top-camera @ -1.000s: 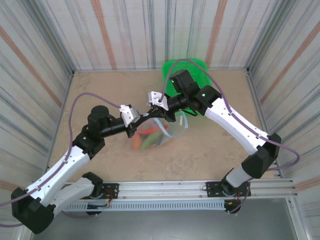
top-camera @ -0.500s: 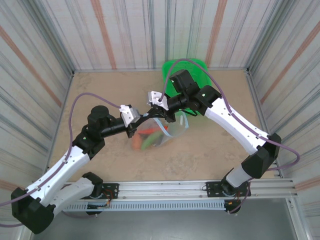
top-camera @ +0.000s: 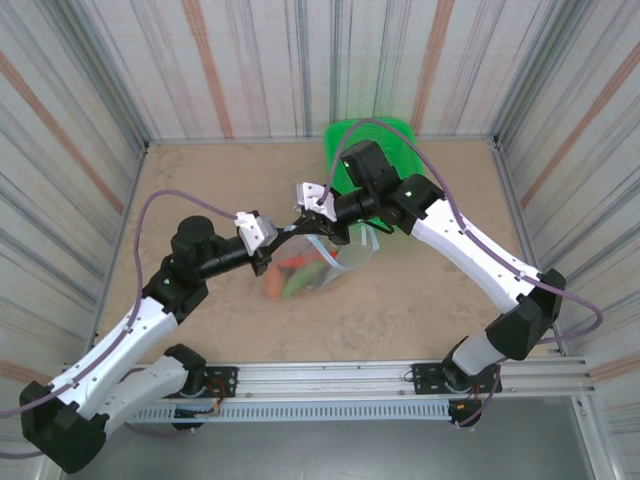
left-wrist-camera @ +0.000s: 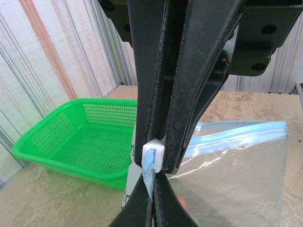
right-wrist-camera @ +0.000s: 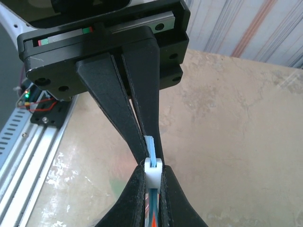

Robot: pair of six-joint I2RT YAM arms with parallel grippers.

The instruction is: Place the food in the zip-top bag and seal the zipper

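While the zipper (left-wrist-camera: 236, 135) is clamped, a green basket (left-wrist-camera: 90, 149) stands just behind.

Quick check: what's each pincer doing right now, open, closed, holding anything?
Left pincer: closed, pinching the zipper.
Right pincer: closed, pinching the same zipper strip.

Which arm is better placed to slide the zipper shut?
Probably right: the right tool pinches the white slider, while the left tool only clamps the zipper beside it.
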